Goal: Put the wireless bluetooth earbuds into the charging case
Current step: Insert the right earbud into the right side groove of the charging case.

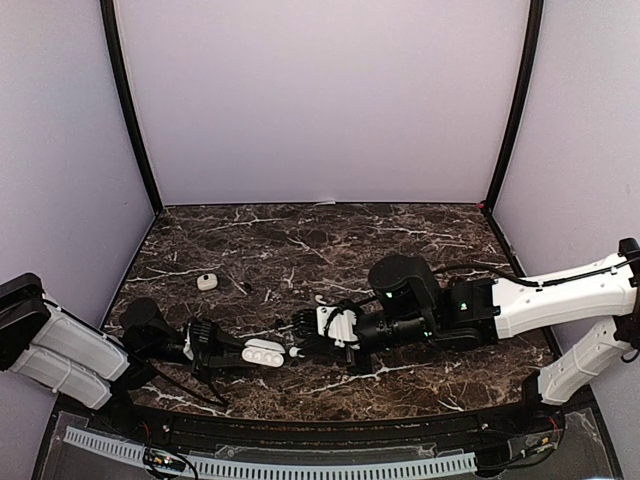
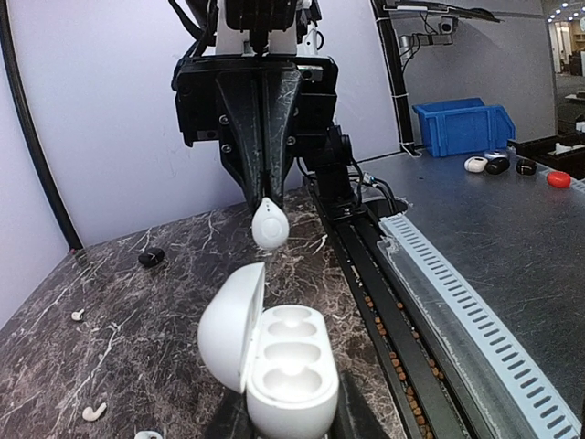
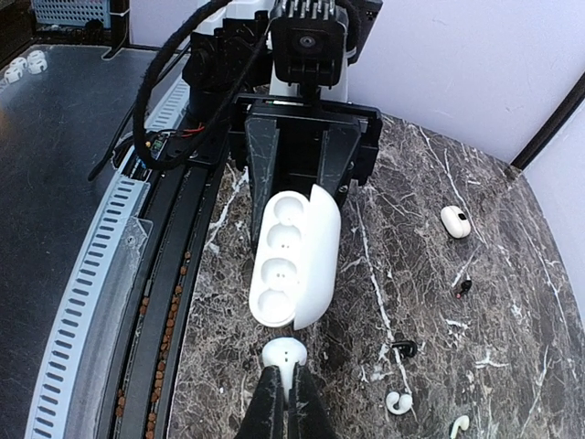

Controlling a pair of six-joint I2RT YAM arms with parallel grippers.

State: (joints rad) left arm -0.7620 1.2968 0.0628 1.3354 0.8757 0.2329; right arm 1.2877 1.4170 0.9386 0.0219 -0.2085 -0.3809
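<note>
The earbud (image 3: 284,352) in the right claw (image 3: 282,380) is just beside the charging case (image 3: 292,265) in the left claw (image 3: 302,183).

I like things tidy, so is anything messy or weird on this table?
A bit messy: loose white earbuds lie scattered on the marble table, with small black bits among them. The open charging case has only empty wells. Nothing looks broken or spilled.

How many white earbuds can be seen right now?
4. One earbud is pinched in the right gripper by the open case; three others lie loose on the table. More may be hidden.
</note>
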